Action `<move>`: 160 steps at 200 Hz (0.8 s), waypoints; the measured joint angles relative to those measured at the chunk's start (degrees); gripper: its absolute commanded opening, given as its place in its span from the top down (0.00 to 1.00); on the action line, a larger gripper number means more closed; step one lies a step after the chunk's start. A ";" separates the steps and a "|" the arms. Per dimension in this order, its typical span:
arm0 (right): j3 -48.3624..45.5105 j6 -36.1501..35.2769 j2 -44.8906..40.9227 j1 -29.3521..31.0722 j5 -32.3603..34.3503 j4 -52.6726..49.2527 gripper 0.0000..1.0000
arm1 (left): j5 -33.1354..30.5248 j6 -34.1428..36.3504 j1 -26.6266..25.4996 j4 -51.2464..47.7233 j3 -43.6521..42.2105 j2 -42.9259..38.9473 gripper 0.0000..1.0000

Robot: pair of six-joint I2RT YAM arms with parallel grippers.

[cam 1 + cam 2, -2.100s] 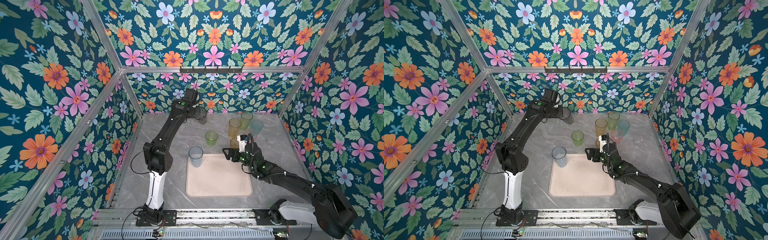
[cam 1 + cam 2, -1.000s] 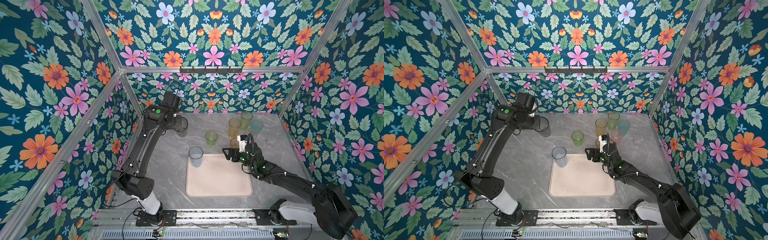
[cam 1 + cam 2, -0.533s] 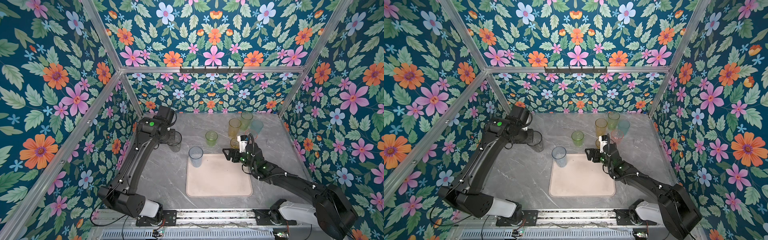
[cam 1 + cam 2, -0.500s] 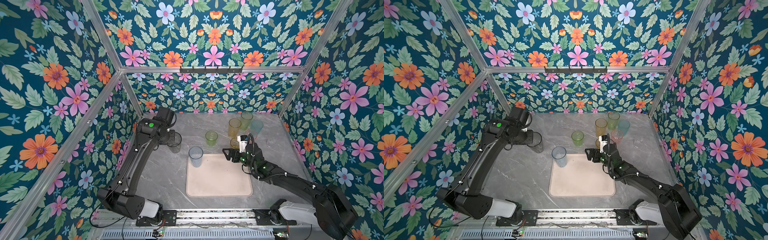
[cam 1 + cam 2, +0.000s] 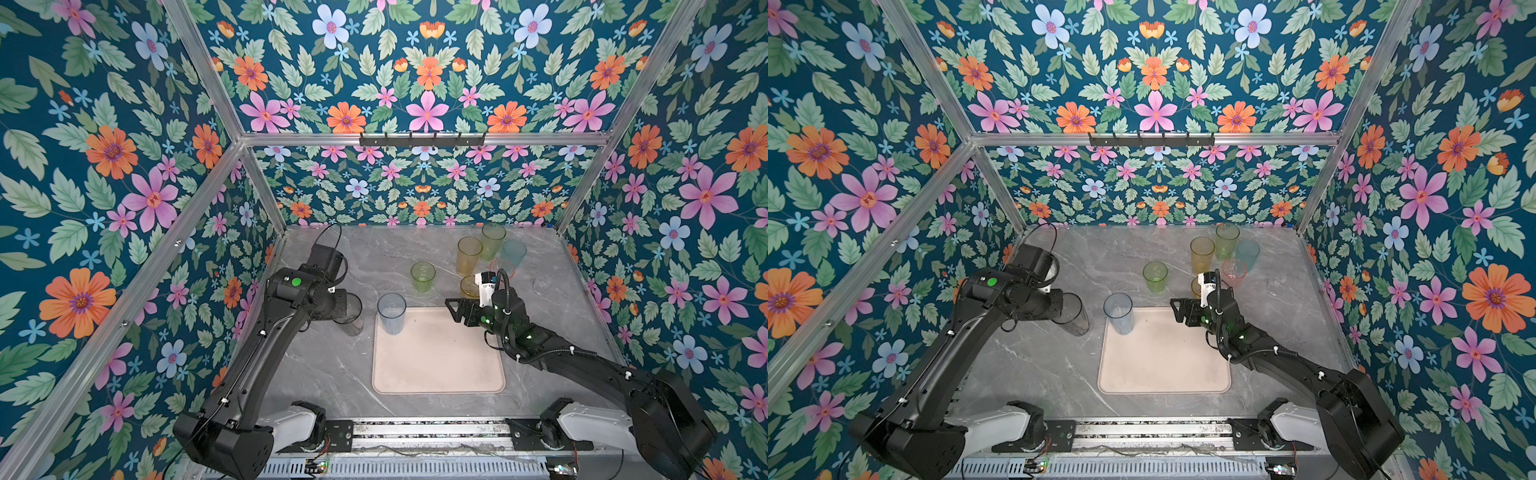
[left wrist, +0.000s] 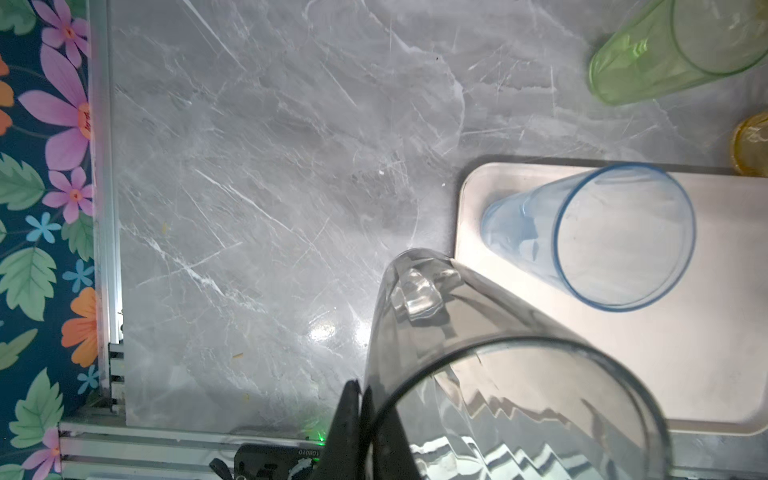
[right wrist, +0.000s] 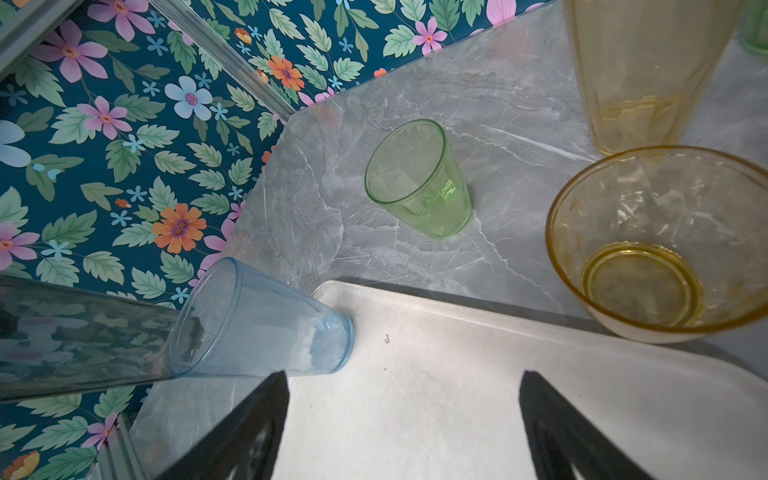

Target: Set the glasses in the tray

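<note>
While the left gripper (image 6: 360, 399) was clamped tight on the rim of the smoke grey glass (image 5: 352, 316), with one finger inside and one outside, that tumbler hung just off the left edge of the tray (image 5: 436, 361) in both top views, roughly upright. I honestly couldn't tell whether its base was touching the tabletop. Right next to it, the blue glass (image 5: 391, 313) stood upright on the tray's far left corner, close to the grey one but not touching it as far as I could see. The right gripper (image 7: 402, 376) hovered over the tray's far edge with its jaws spread wide and nothing between them. The short amber glass (image 7: 648, 249) sat just past that far edge, right beside the gripper. The short green glass (image 5: 423, 277) stood a bit beyond the tray's far edge too, on the bare marble. Further back from the tray were the tall yellow glass (image 5: 468, 255), the tall green glass (image 5: 493, 241), the teal glass (image 5: 513, 253) and the pink glass (image 5: 503, 268), all bunched together.
</note>
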 measured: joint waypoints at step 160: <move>-2.40 1.44 -1.81 0.00 1.07 1.90 0.12 | 3.23 -8.98 -11.47 7.08 -16.00 -8.24 1.00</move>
